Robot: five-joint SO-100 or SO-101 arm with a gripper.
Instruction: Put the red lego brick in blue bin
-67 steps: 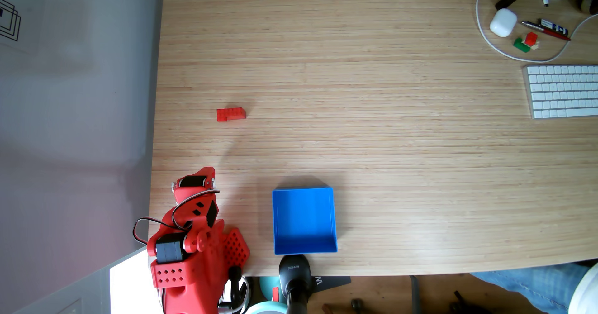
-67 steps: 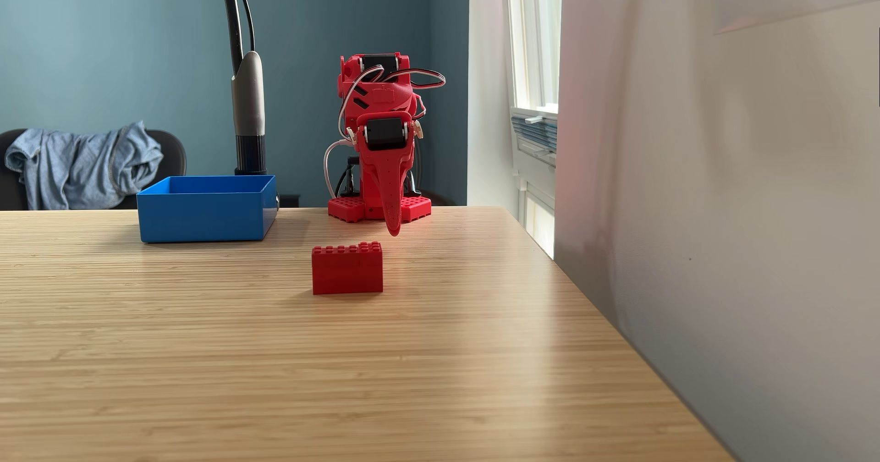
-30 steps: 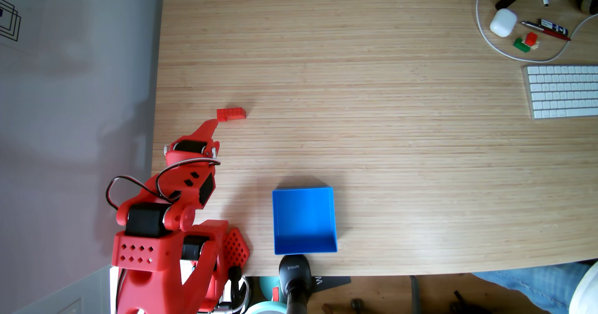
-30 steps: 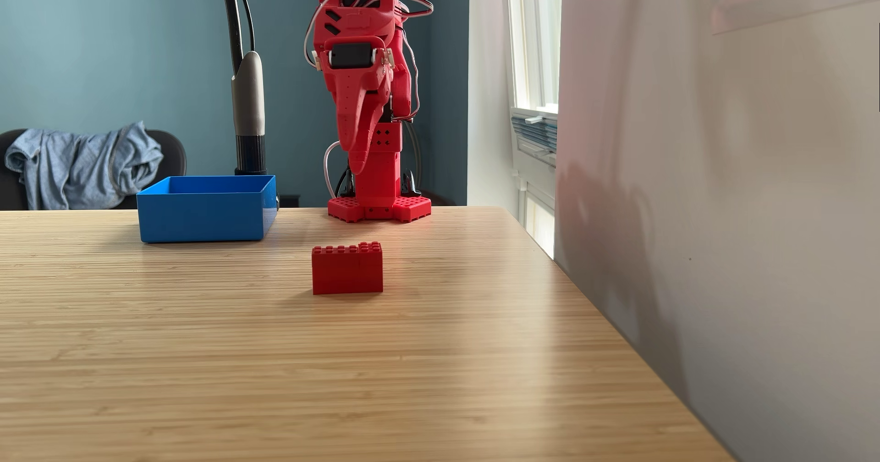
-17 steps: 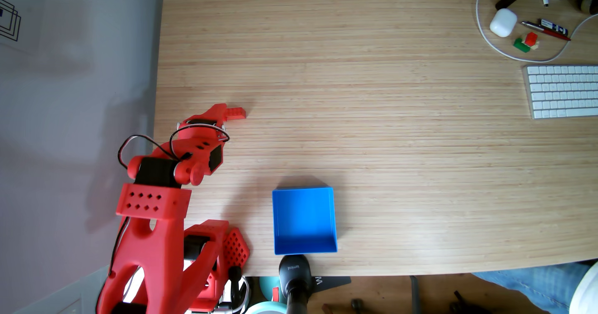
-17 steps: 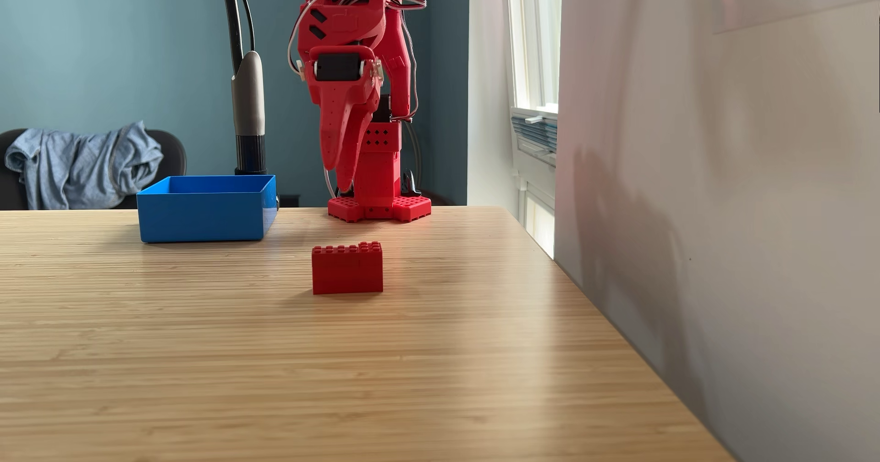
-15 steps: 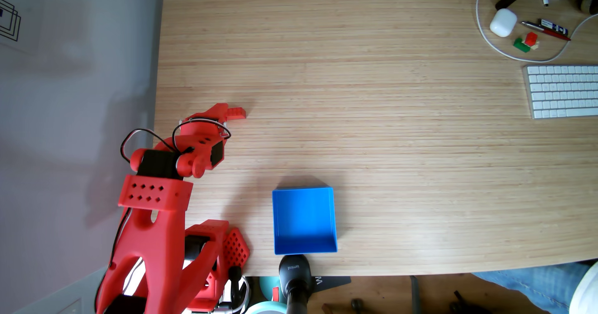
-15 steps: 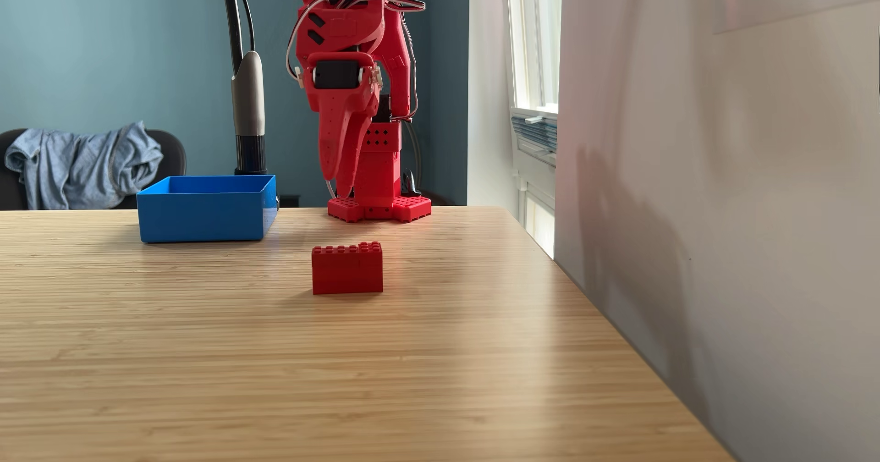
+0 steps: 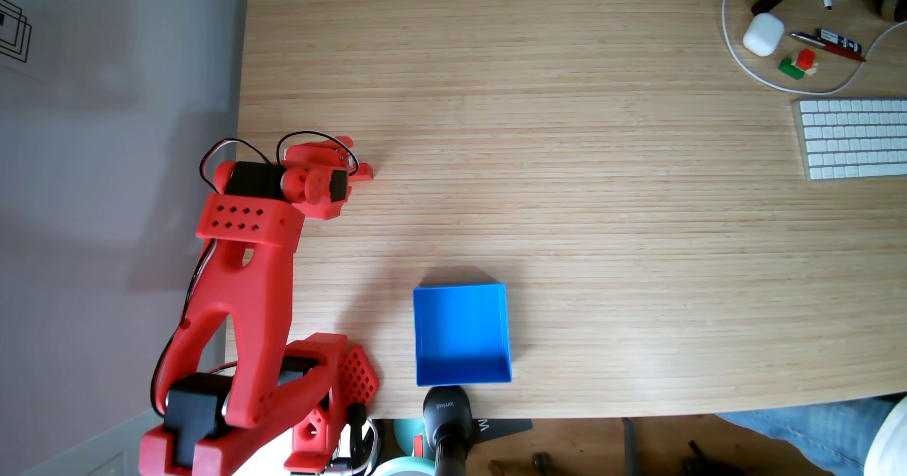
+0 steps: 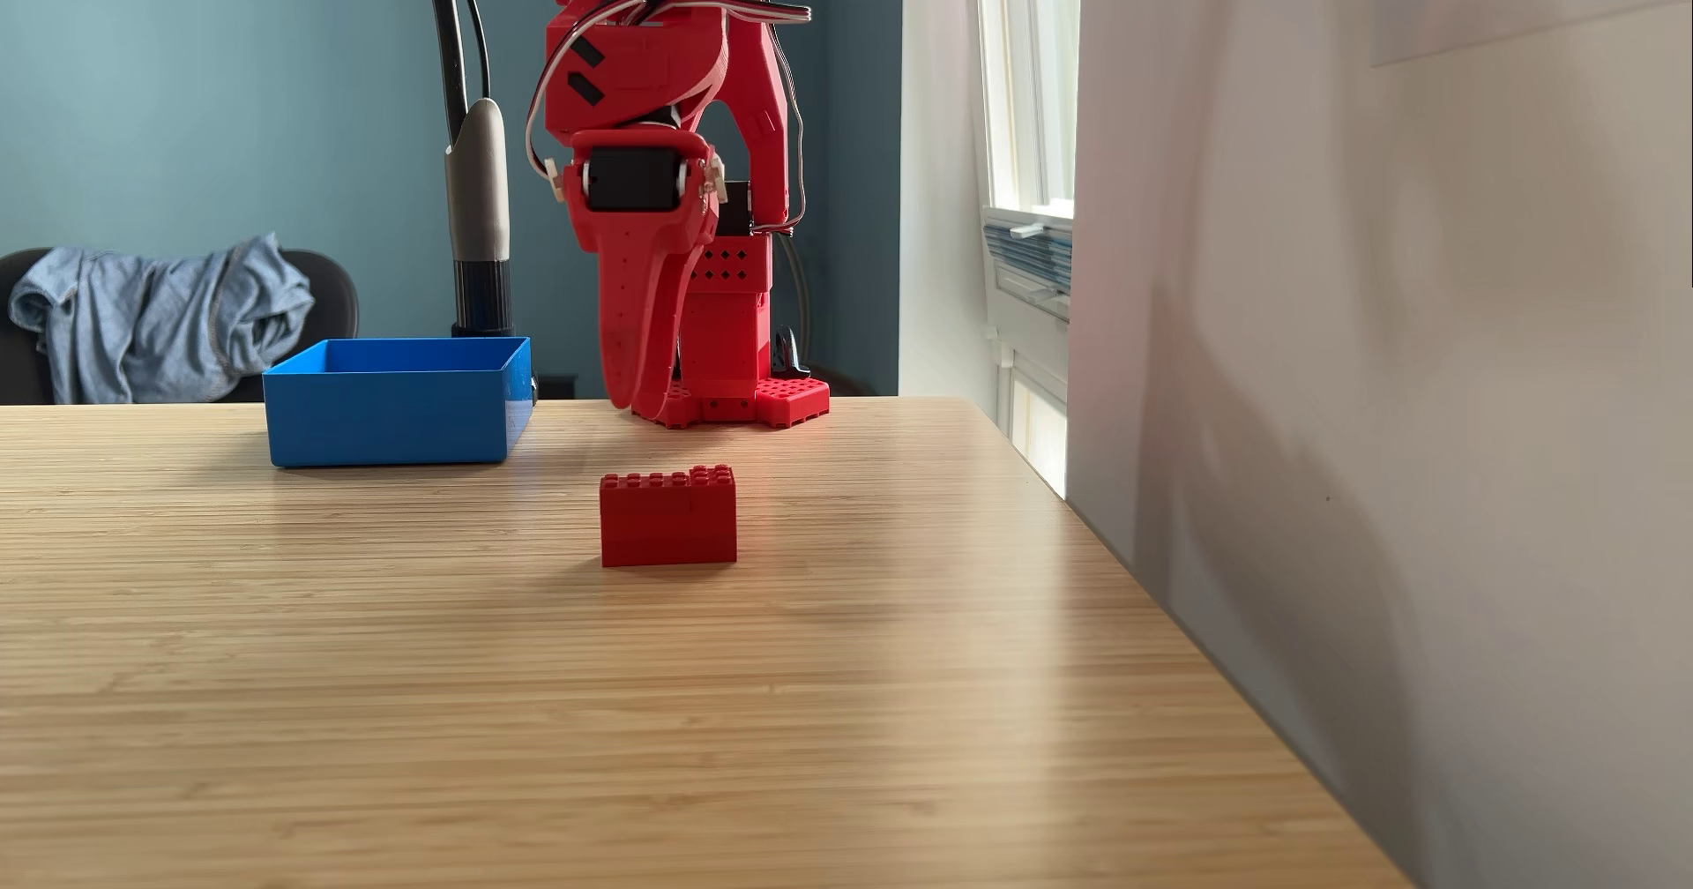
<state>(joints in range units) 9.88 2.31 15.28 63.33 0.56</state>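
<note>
While its fingers sit half open, the end effector (image 10: 638, 408) hangs above the red lego brick (image 10: 668, 517), touching nothing.

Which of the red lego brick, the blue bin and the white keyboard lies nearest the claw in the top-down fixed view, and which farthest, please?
Measured from the claw in the top-down fixed view:
1. The red lego brick, right under the claw, partly covered by it.
2. The blue bin, lower right, near the table's bottom edge.
3. The white keyboard, at the far right edge.

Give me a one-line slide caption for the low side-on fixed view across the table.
Red arm's gripper hangs above the red lego brick on the wooden table, blue bin waiting empty.
</note>
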